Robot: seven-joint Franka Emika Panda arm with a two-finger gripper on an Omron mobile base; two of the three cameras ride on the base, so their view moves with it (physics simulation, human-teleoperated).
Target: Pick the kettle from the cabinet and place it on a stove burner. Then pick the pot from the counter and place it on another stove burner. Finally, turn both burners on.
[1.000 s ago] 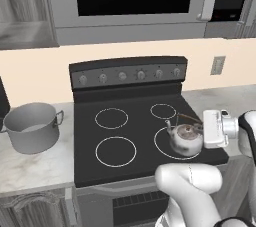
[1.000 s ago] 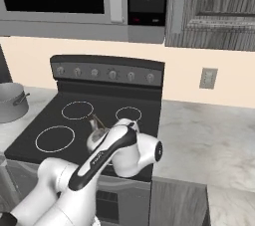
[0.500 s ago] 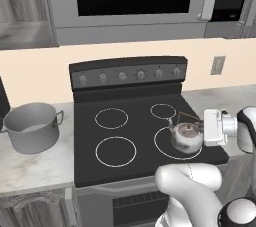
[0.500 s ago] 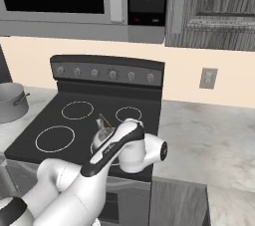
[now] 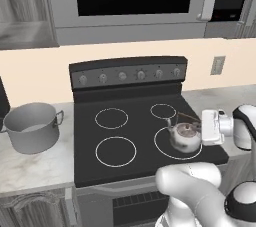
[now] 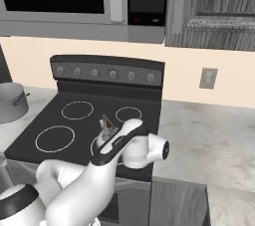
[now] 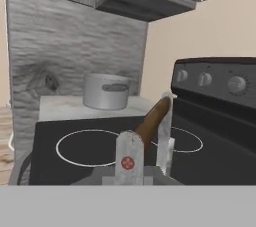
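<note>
— Black glass of the cooktop [image 5: 140, 136] fills the middle of our kitchen, with pale counter [image 5: 30, 163] on either side. What has changed for us over the last second?

— Very little in place, but the kettle [image 5: 184, 137] has come down a touch. We had it slightly higher above the front right burner [image 5: 182, 143]; now it sits low inside that ring, either resting on the glass or just off it. We cannot say which.

— And our gripper [image 5: 192, 130]?

— Clamped tight on the kettle's thin arched handle [image 7: 152, 117]. From the hand camera we see the brown handle pinched between our two fingers [image 7: 128, 157], jaws nearly together. So we judge the first placement is about done; letting go is what remains of that step.

— Where is the pot [image 5: 32, 126]?

— On the counter left of the stove, untouched, well apart from the kettle. The other large ring, front left [image 5: 115, 151], is bare, so we'd take the pot there afterwards. The knobs [image 5: 122, 76] on the back panel wait for the last step.

— What does one camera give us that another doesn't?

— Our left base camera shows the kettle's body sitting within the ring. From the right base camera our own forearm covers most of the kettle [image 6: 106, 131], yet that side shows the grey wood-grain cabinet [image 6: 214, 8] up on the right.
</note>
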